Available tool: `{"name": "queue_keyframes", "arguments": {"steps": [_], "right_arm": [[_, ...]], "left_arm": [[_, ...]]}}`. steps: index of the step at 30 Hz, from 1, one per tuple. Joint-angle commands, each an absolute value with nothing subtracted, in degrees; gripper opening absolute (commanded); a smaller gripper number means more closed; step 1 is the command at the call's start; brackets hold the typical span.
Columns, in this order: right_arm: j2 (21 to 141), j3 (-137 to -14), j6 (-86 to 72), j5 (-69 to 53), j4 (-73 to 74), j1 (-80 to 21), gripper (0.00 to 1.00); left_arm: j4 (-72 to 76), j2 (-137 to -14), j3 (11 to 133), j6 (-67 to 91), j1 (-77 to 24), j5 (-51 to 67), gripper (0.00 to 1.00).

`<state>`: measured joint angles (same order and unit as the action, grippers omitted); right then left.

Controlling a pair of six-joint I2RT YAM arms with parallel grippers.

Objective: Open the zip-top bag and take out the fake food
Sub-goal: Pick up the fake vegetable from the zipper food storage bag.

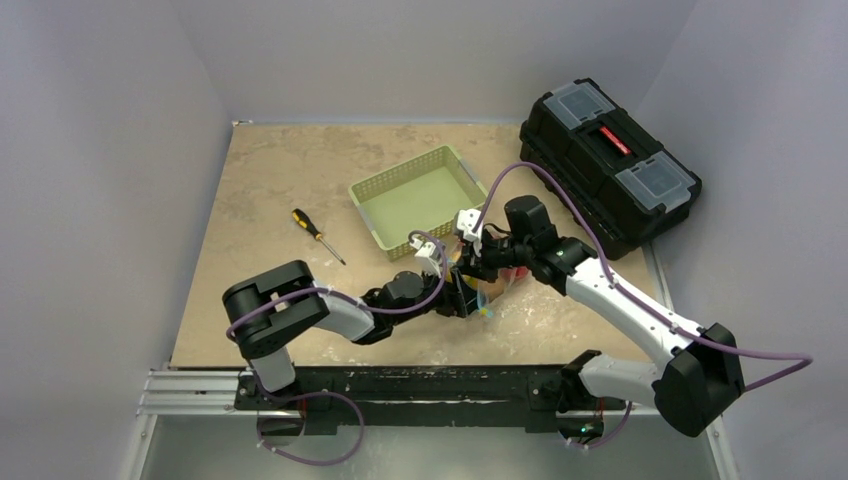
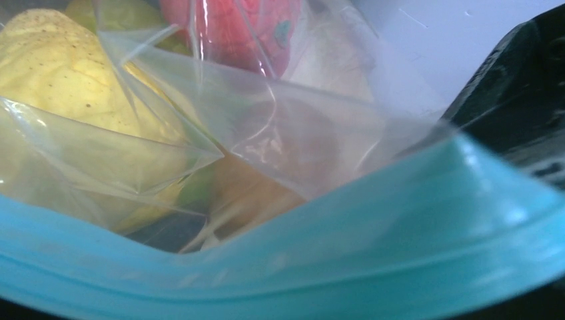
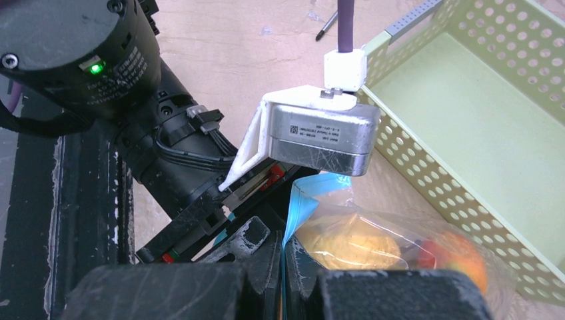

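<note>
**Two grippers meeting at the zip-top bag, in front of the basket**

The tan table (image 1: 270, 190) carries everything in view. A black toolbox (image 1: 610, 165) with a red handle stands at its far right edge. Both arms reach inward and meet near the middle of the table, just in front of the green basket (image 1: 425, 205), which sits beyond them.

The zip-top bag (image 1: 495, 288) lies on the table between the gripper tips and the near corner of the basket, its light-blue zipper strip (image 3: 300, 200) turned up toward the grippers.

The right gripper (image 3: 283, 250) has its jaws closed tight, with the blue strip pinched between them. The left gripper (image 1: 462, 298) is pressed against the same edge. In the left wrist view the strip (image 2: 400, 227) fills the lower part of the frame, and how far the left jaws stand apart cannot be told.

A screwdriver (image 1: 318, 236) with a yellow-and-black handle lies well to the left of the basket.

The fake food remains inside the bag: a yellow piece (image 2: 60, 73), a red piece (image 2: 233, 27), and a red-orange piece (image 3: 453, 257) at the end nearest the basket.
</note>
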<state>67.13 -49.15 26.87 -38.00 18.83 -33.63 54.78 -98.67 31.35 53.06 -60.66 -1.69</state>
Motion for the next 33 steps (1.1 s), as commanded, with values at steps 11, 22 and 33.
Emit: {"name": "queue_keyframes", "arguments": {"steps": [11,22,33], "right_arm": [[66.9,-48.8,26.4,-37.7,15.9,-33.6,0.00],[66.6,-48.7,26.7,-37.5,16.0,-33.1,0.00],[66.7,-48.5,26.9,-37.3,16.0,-32.6,0.00]], "left_arm": [[56.0,-103.6,33.5,54.7,-61.7,0.3,0.62],[54.9,-98.9,31.4,52.5,-61.7,0.2,0.02],[54.3,-93.5,27.1,50.9,-61.6,-1.6,0.00]]}}
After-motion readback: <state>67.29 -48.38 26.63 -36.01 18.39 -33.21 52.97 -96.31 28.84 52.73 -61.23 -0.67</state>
